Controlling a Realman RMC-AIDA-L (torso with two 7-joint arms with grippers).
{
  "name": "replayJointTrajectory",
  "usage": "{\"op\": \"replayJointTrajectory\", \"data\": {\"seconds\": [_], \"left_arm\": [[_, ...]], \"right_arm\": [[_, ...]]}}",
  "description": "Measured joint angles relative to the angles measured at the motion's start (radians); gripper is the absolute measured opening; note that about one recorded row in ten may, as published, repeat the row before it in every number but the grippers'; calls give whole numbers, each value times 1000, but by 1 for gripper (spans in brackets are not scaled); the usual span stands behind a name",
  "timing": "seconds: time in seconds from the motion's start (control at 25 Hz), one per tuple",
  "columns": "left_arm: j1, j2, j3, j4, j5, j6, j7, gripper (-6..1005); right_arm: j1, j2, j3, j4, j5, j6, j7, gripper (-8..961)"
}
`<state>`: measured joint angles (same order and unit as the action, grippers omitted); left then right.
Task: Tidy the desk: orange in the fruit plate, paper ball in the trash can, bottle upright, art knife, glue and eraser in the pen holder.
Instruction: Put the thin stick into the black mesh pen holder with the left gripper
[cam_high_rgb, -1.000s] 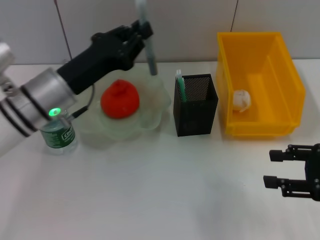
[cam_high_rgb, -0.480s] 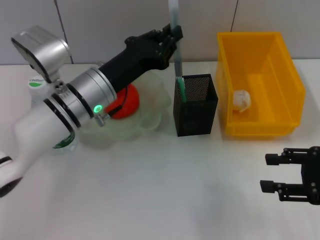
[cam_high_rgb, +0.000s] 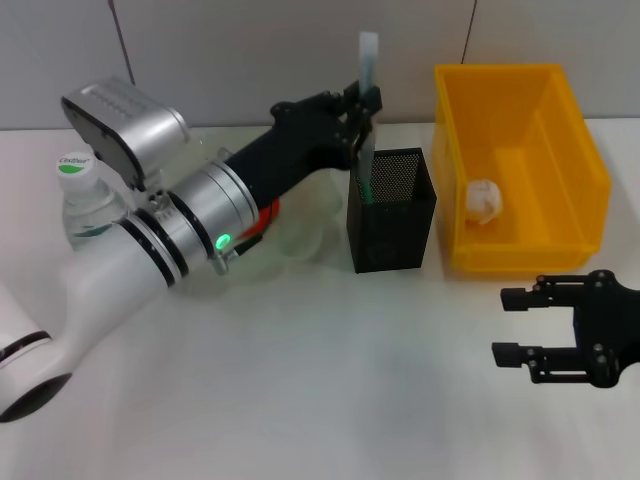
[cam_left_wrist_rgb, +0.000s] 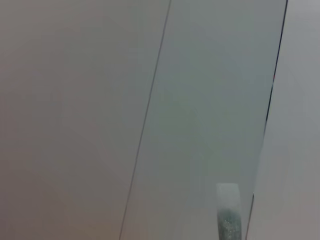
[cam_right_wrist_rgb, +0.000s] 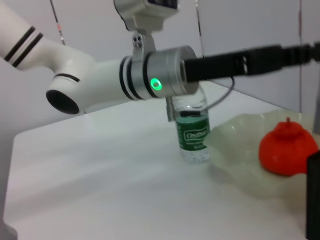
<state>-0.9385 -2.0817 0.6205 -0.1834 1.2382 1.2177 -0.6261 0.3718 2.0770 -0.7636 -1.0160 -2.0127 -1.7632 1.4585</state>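
My left end effector (cam_high_rgb: 362, 112) is clamped on the art knife (cam_high_rgb: 367, 70), upright over the pen holder (cam_high_rgb: 391, 208) near the table's rear edge. Insertion step; next, lower and release. Right end effector (cam_high_rgb: 515, 323) idles open, front-right.

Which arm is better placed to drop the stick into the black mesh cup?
The left. Its pincer already holds the grey stick upright directly above the black mesh cup. The right pincer hangs open and empty near the table's front, below the yellow bin.
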Motion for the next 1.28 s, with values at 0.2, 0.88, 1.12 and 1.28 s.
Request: {"op": "replayJointTrajectory", "data": {"seconds": [0.2, 0.88, 1.12, 1.28], "left_arm": [[6, 0, -204, -41, 199, -49, 77, 189], [19, 0, -531, -75, 489, -195, 101, 225], [21, 0, -569, -78, 489, -210, 124, 238], [21, 0, -572, -78, 491, -215, 125, 246]], "right_arm": [[18, 0, -28, 4, 0, 6, 4, 674], [26, 0, -57, 7, 0, 4, -1, 674], [35, 0, -57, 20, -5, 3, -4, 675], [37, 0, -57, 21, -8, 4, -4, 675]]}}
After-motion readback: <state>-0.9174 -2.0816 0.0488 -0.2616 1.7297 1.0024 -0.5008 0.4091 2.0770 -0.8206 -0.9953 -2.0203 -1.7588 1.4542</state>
